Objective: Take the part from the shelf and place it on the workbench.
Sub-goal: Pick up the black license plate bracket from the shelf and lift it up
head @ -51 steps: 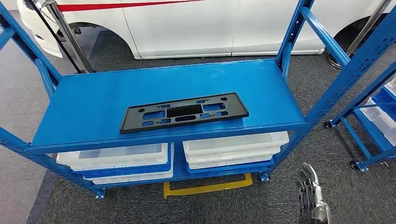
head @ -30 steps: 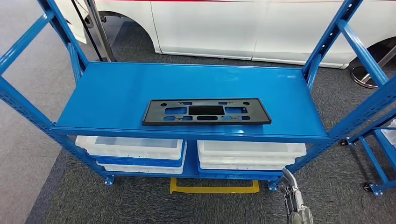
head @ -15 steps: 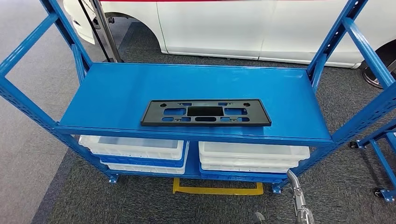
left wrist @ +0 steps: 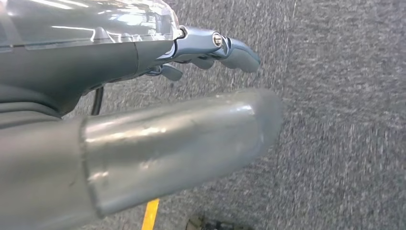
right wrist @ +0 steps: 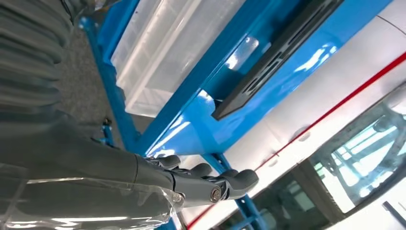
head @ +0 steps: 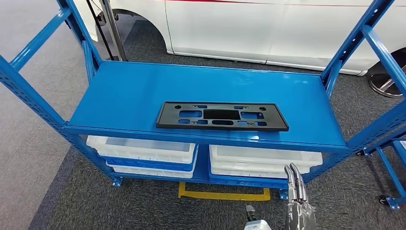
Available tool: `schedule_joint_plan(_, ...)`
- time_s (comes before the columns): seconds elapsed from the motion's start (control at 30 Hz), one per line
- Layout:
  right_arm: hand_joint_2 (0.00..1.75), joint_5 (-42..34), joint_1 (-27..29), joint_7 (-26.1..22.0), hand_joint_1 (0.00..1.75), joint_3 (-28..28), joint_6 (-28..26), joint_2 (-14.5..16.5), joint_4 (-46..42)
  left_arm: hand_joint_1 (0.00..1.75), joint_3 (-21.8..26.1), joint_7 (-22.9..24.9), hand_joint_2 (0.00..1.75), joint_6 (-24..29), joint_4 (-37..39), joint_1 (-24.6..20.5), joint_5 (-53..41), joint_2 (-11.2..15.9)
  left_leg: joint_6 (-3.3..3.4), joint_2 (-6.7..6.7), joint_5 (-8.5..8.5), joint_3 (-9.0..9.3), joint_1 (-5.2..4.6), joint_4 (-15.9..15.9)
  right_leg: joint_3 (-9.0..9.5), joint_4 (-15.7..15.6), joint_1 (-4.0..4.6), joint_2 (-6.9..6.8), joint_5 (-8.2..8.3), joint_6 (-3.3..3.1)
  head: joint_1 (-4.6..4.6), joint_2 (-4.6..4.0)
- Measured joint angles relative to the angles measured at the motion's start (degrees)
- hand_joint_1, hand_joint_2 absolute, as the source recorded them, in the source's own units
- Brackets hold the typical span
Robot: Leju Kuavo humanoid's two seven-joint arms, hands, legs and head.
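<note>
The part [head: 222,116], a long flat black plastic frame with cut-outs, lies near the front edge of the blue shelf board [head: 143,91]. My right hand [head: 297,203] is in front of the shelf's right end, above board height, fingers straight and pointing up, holding nothing. In the right wrist view the same hand [right wrist: 201,182] is apart from the part [right wrist: 277,52], which lies on the board beyond it. My left hand [left wrist: 191,96] hangs over grey carpet with thumb and fingers stretched out, holding nothing.
White bins [head: 143,148] fill the lower shelf level. Blue uprights [head: 33,96] frame both ends of the rack. A white car [head: 263,24] stands behind it. A yellow floor mark [head: 220,195] lies at the rack's foot; another blue rack [head: 390,182] stands at right.
The whole picture has shifted, so the camera has moved; the rack now sits further right. My right hand has moved down. The part lies where it was on the board.
</note>
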Motion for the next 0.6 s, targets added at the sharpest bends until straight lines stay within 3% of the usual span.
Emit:
schedule_joint_plan(0.07,1.75,0.3,-1.0,0.2,0.0,0.2,0.2,0.0,1.5,0.0,0.8,-0.2,0.0,-0.1,0.2,-0.3,-0.5,0.0,0.18,0.0,0.02,-0.13,-0.23,0.0,-3.41,6.8,-0.04,0.02,-2.51,0.18,-0.01,0.0)
schedule_joint_plan(0.1,1.75,0.3,-1.3,0.2,0.0,0.3,0.3,0.0,2.1,0.0,1.1,-0.3,0.0,-0.1,0.3,-0.4,-0.7,0.0,0.21,-0.03,0.0,-0.11,-0.34,0.1,-4.04,8.0,-0.04,0.02,-2.22,0.16,-0.01,0.0)
schedule_joint_plan(0.13,1.75,0.3,-1.7,0.2,0.0,0.5,0.5,0.0,2.6,0.0,1.4,-0.5,0.0,-0.2,0.4,-0.5,-1.0,0.0,0.22,-0.09,-0.04,-0.02,-0.44,0.1,-3.55,6.7,-0.02,0.03,-0.77,0.04,-0.01,0.0)
schedule_joint_plan(0.23,1.75,0.4,-3.7,-0.8,0.0,1.1,1.7,0.0,4.1,0.0,2.7,-1.3,0.0,-1.0,0.7,-0.9,-2.8,0.0,0.02,-0.24,-0.29,0.33,-0.71,0.2,1.57,-4.4,0.29,0.12,4.91,-0.96,-0.02,0.0)
schedule_joint_plan(0.3,1.75,0.6,-5.2,-2.0,0.0,1.4,2.7,0.0,5.3,0.0,3.7,-2.0,0.0,-1.7,0.9,-1.3,-4.3,0.0,-0.41,-0.25,-0.37,0.17,-0.81,0.4,2.93,-7.7,0.69,0.18,5.59,-1.47,-0.02,0.0)
schedule_joint_plan(0.4,1.75,1.7,-7.2,-4.3,0.0,1.4,4.8,0.1,7.0,0.0,5.5,-3.0,0.0,-2.6,1.1,-1.9,-6.8,0.0,-1.37,-0.21,-0.71,-0.12,-0.73,0.7,2.81,-8.3,0.59,0.22,5.97,-2.05,-0.02,0.0)
schedule_joint_plan(0.47,1.75,2.5,-8.8,-6.5,0.0,1.4,6.7,0.4,8.1,0.0,7.0,-3.7,0.0,-3.1,1.5,-2.4,-8.7,0.1,-2.07,-0.21,-2.99,-1.63,-0.58,4.1,2.85,-8.8,0.24,0.11,6.34,-2.63,-0.04,0.0)
schedule_joint_plan(0.53,1.75,2.8,-10.4,-8.5,0.0,1.4,8.1,1.1,9.5,0.0,8.6,-4.3,0.0,-3.3,2.1,-3.2,-10.3,0.2,-2.62,-0.23,-6.74,-5.19,-0.3,11.6,2.72,-8.8,0.24,-0.1,6.42,-2.83,-0.06,0.0)
schedule_joint_plan(0.57,1.75,3.0,-11.0,-9.2,0.0,1.4,8.5,1.5,10.2,0.0,9.4,-4.5,0.0,-3.3,2.4,-3.6,-10.8,0.3,-2.84,-0.22,-7.93,-6.9,-0.17,15.0,2.68,-8.8,0.23,-0.2,6.42,-2.83,-0.05,0.0)
schedule_joint_plan(0.6,1.75,3.1,-11.5,-9.5,0.0,1.4,8.7,1.8,10.8,0.0,10.1,-4.6,0.0,-3.3,2.7,-3.8,-11.1,0.4,-3.02,-0.21,-8.02,-7.84,-0.04,16.8,2.7,-8.8,0.22,-0.28,6.41,-2.82,-0.05,0.0)
